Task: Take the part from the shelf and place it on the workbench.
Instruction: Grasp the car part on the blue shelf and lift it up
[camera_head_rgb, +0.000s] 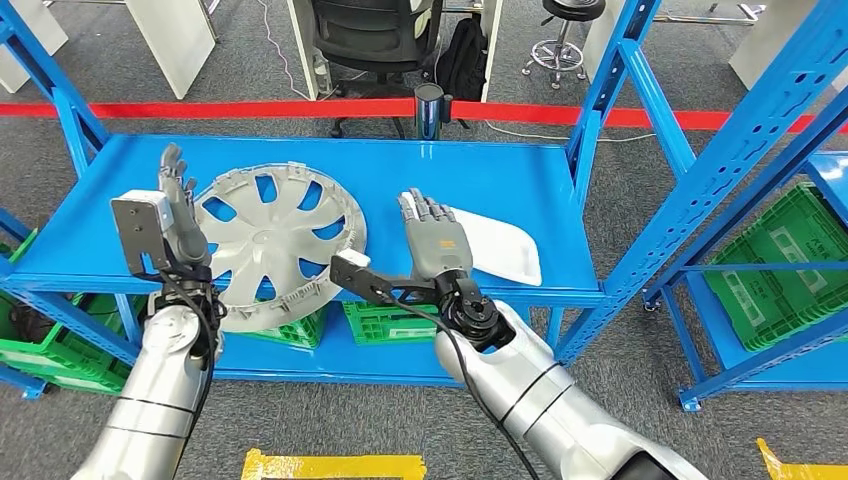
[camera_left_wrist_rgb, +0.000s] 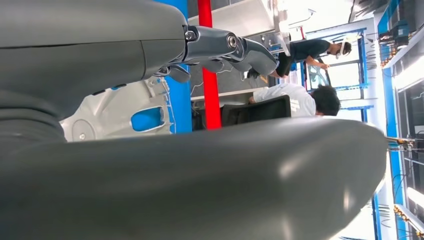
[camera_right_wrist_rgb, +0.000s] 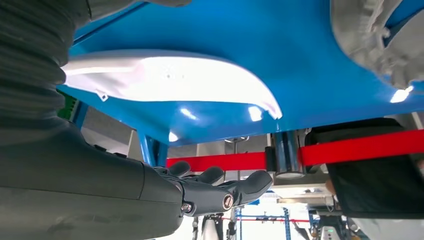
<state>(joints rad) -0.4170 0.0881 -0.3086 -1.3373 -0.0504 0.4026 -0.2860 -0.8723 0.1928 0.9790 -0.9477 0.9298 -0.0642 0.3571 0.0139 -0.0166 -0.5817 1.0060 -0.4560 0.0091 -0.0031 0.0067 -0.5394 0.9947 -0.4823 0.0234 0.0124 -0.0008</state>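
On the blue shelf (camera_head_rgb: 480, 170) lie a silver wheel cover (camera_head_rgb: 275, 240) and, to its right, a flat white part (camera_head_rgb: 500, 245). My left hand (camera_head_rgb: 180, 215) stands upright at the wheel cover's left rim, fingers straight and holding nothing. In the left wrist view the wheel cover (camera_left_wrist_rgb: 115, 115) lies just beyond the fingers (camera_left_wrist_rgb: 225, 47). My right hand (camera_head_rgb: 435, 235) hovers flat between the two parts, at the white part's left edge, fingers extended and empty. From the right wrist camera, the white part (camera_right_wrist_rgb: 170, 80) and the wheel cover (camera_right_wrist_rgb: 370, 35) rest on the shelf (camera_right_wrist_rgb: 250, 30).
Blue uprights (camera_head_rgb: 600, 110) frame the shelf's right side. Green crates (camera_head_rgb: 385, 322) sit on the lower level, another (camera_head_rgb: 790, 265) in the rack to the right. A red barrier tape (camera_head_rgb: 300, 108) on a post (camera_head_rgb: 429, 110) runs behind. People (camera_left_wrist_rgb: 300, 97) sit farther back.
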